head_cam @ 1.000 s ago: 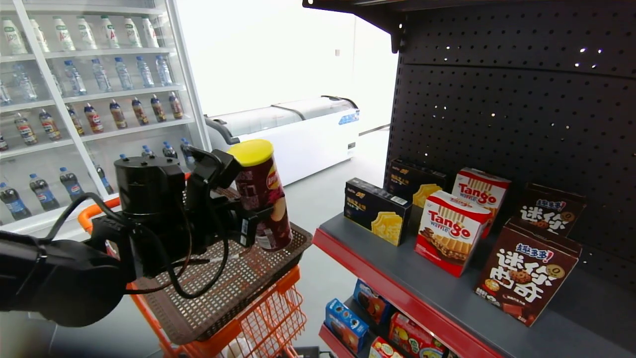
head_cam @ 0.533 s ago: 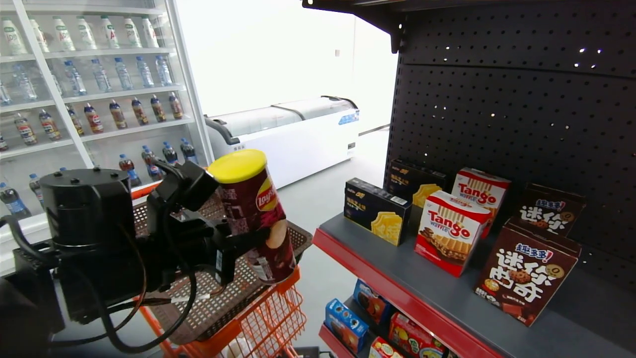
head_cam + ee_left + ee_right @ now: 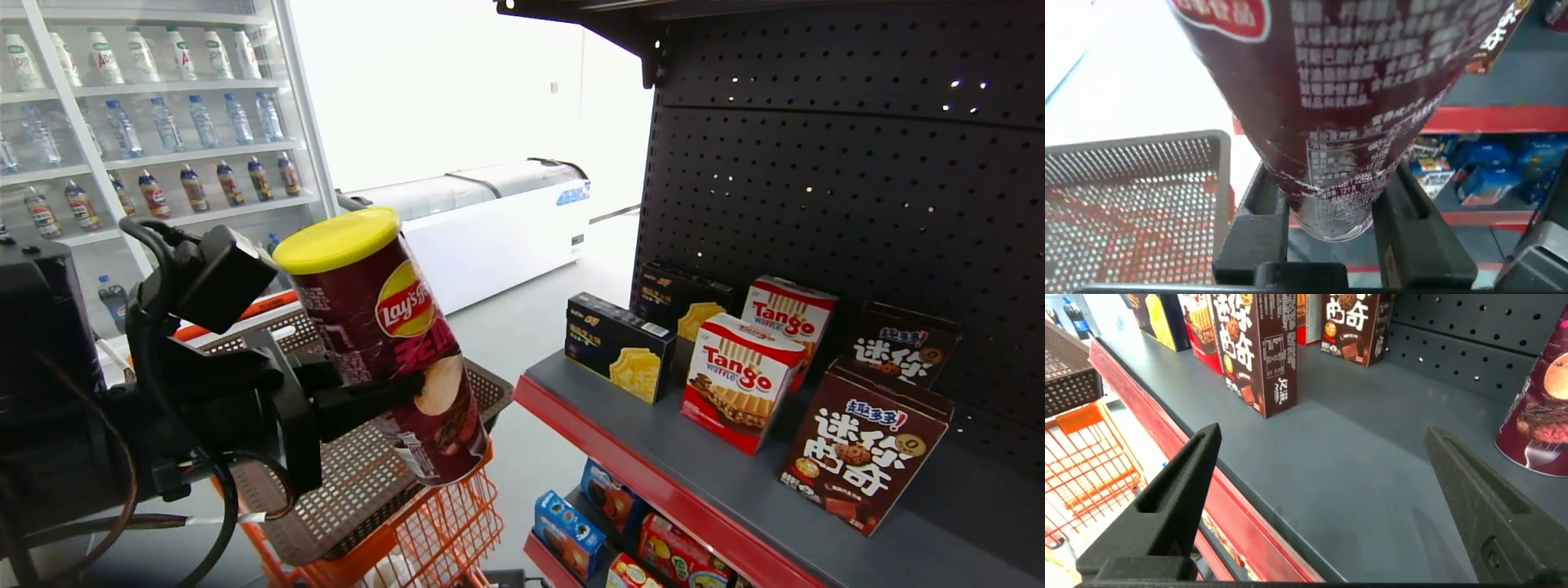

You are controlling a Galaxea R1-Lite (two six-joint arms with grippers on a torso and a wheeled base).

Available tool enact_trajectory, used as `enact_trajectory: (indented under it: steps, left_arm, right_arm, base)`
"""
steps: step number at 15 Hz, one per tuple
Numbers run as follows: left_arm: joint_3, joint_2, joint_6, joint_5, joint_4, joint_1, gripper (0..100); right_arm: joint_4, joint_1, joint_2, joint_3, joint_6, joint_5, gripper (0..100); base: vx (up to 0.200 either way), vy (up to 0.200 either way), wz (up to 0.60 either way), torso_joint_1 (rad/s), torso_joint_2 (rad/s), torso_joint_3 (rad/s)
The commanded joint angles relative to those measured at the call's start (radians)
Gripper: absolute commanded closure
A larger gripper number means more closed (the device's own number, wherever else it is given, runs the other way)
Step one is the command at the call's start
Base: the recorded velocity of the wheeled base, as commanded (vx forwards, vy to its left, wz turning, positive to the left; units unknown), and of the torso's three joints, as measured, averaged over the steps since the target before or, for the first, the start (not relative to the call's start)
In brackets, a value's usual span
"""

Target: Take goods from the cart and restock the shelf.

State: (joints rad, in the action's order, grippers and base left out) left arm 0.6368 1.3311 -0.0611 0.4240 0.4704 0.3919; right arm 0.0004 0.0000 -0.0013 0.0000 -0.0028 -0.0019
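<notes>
The shelf (image 3: 694, 478) holds two black wafer boxes (image 3: 620, 347), two red-and-white wafer boxes (image 3: 741, 382), two brown cookie boxes (image 3: 864, 445) and one maroon can (image 3: 1543, 408). There is also one yellow-lidded chip can (image 3: 384, 343) and one orange cart (image 3: 441, 523).

"Where's the light coming from?"

"That opening behind the chest freezer (image 3: 490, 212), washed out to plain white. It burns white behind the chips can (image 3: 1331, 122) too."

"And the shelf side?"

"Dim. The black pegboard (image 3: 816, 188) swallows it, bar pinpricks shining through some holes. Faint, soft shadows on the grey shelf deck (image 3: 1372, 482). In the head view the cooler uprights (image 3: 82, 122) lean toward the edge."
</notes>
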Motion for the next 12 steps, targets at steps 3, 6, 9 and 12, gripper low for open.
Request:
enact_trajectory:
  steps: [3,6,9,12]
  left_arm:
    - [-0.005,-0.010,0.006,0.019,0.005,-0.004,100]
    - [0.040,-0.013,0.006,0.056,-0.004,-0.002,100]
    - [0.041,-0.021,0.004,0.058,-0.024,0.039,100]
    - [0.057,-0.096,0.004,0.058,-0.211,0.105,100]
  right_arm:
    - [0.000,0.000,0.001,0.000,0.000,0.000,0]
    - [0.001,0.002,0.001,0.000,-0.003,0.003,0]
    - [0.001,0.002,0.001,0.000,-0.002,0.002,0]
    - [0.001,0.002,0.001,0.000,-0.002,0.003,0]
  base:
    - [0.000,0.000,0.00,0.000,0.00,0.000]
    - [0.000,0.000,0.00,0.000,0.00,0.000]
    - [0.000,0.000,0.00,0.000,0.00,0.000]
    - [0.000,0.000,0.00,0.000,0.00,0.000]
